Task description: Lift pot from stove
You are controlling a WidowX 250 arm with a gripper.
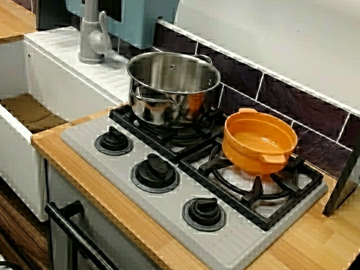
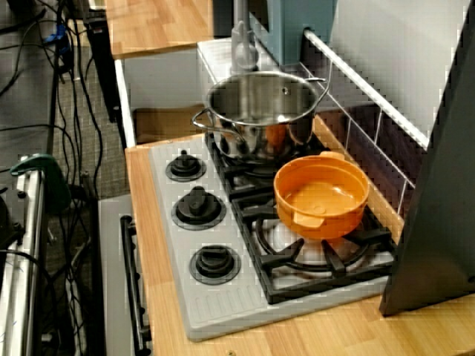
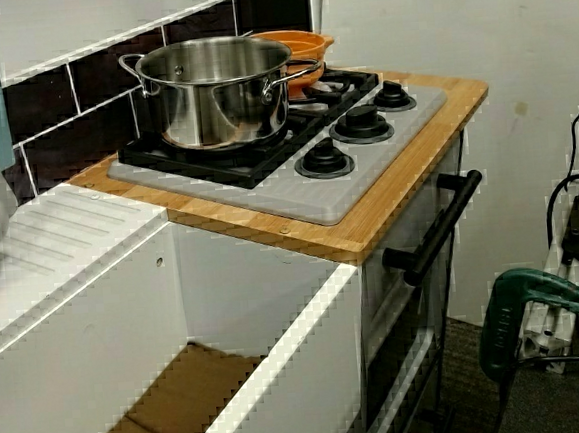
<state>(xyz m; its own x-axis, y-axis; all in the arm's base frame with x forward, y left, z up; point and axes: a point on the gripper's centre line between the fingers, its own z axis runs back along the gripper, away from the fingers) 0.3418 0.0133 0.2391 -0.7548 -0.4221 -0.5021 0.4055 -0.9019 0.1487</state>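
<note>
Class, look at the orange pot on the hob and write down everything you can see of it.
The orange pot is small, round and shallow, of matt plastic by its look, with two short tab handles on opposite sides. It is open, with no lid, and seems empty. It sits upright on the black grate of one burner of the grey stove, next to a taller steel pot on the other burner; whether they touch is unclear. No end effector is in view.

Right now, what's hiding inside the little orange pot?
Nothing that shows. The orange pot looks empty in both views from above, with just its smooth orange bottom. The side view mostly hides it behind the steel pot, so its inside is not visible there.
</note>
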